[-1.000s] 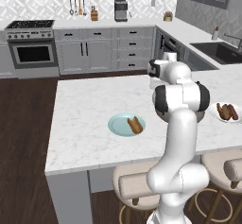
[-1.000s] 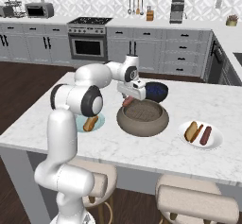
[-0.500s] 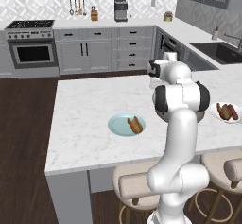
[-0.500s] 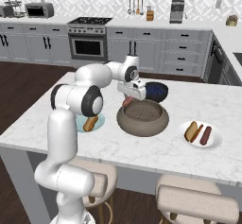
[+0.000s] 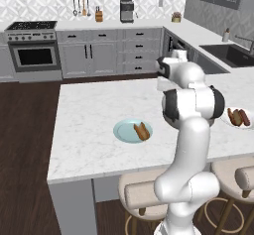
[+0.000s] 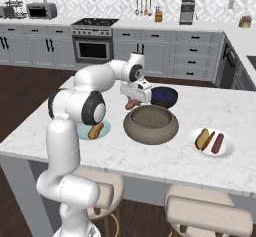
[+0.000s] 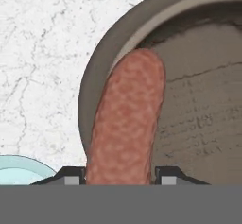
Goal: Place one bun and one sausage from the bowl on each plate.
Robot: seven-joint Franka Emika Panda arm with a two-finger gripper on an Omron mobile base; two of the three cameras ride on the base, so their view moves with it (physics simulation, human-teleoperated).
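Observation:
My gripper [image 6: 133, 99] is shut on a reddish-brown sausage [image 7: 127, 119], which hangs over the left rim of the grey-brown stone bowl [image 6: 151, 127]. In the hand view the sausage runs up between my fingertips [image 7: 71, 176] and crosses the bowl's thick rim [image 7: 101, 76]. The bowl's inside looks bare. The pale teal plate [image 6: 84, 131] lies left of the bowl with a bun [image 6: 96, 130] on it, and shows also as plate [image 5: 124, 130] with bun [image 5: 142, 131]. The white plate [image 6: 227, 148] to the right carries a bun [image 6: 202, 138] and a sausage [image 6: 218, 143].
A dark blue bowl [image 6: 164, 96] stands just behind the stone bowl, close to my hand. Stools [image 6: 205, 216] line the near edge of the marble island. Bare counter stretches to the left of the teal plate [image 5: 84, 115].
The jaws have carried the sausage a little up and to the left. The bowl and both plates stay where they were.

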